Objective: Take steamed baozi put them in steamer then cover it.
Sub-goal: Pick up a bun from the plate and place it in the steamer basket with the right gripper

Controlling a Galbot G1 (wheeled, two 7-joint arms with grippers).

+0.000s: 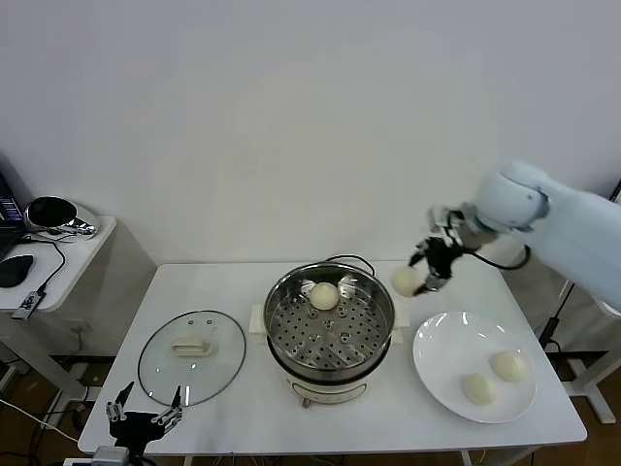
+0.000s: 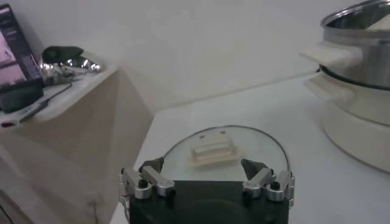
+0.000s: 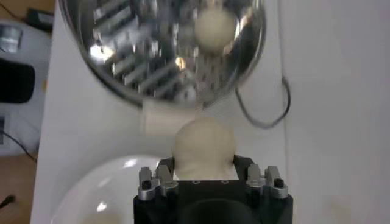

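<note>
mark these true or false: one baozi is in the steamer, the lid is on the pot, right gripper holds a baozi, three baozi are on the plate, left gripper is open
1. One baozi lies in the steamer. True.
2. The cover is on the pot. False: it lies flat on the table, to the steamer's left.
3. The right gripper holds a baozi. True, in the air right of the steamer.
4. Three baozi are on the plate. False: two are there.
5. The left gripper is open. True, near the cover's edge, holding nothing.

Plain white wall [image 1: 291, 116], white table [image 1: 213, 291]
</note>
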